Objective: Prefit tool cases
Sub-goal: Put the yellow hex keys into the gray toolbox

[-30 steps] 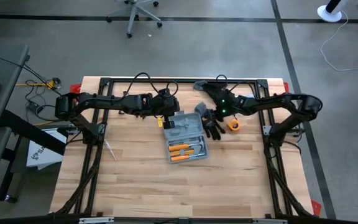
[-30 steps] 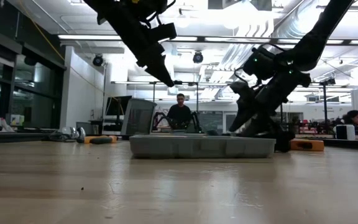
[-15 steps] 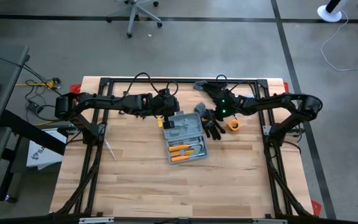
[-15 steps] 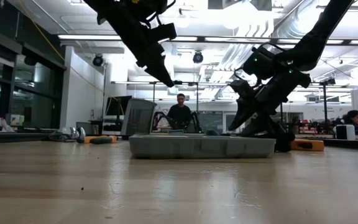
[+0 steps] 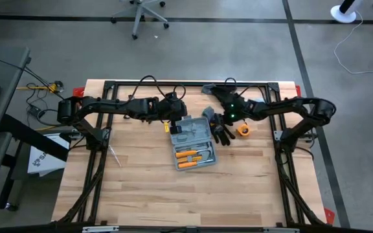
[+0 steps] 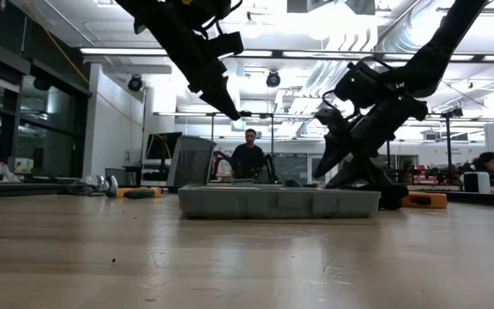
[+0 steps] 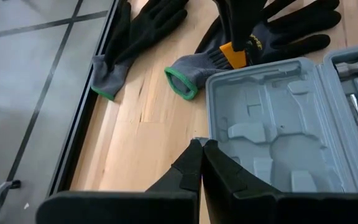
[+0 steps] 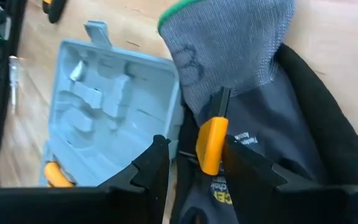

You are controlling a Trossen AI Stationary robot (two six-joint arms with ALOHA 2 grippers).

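At the far middle of the wooden surface (image 5: 141,194) the tool case (image 5: 193,144) lies opened flat, both halves up. In the half nearer the front, orange-handled tools (image 5: 188,154) are seated; the far half, seen in the left wrist view, shows only bare moulded recesses. Prefitting is therefore judged partly done: some tools are in place, several recesses are unfilled, and the lid is not closed or latched.

The right gripper (image 8: 194,163) is set over a black-and-grey work glove (image 8: 247,106) just beside the case's right edge. A small orange-handled tool (image 8: 212,142) stands between its fingers, which are part-open about it; whether it is clamped or merely straddled cannot be told. A second glove (image 7: 135,43) lies near the surface's far edge.

The left gripper (image 7: 201,163) is held above the case's far-left corner, its fingers pressed together and carrying nothing.

Judged left to do: the orange tool to be seated in a recess, the remaining recesses filled, the case shut.
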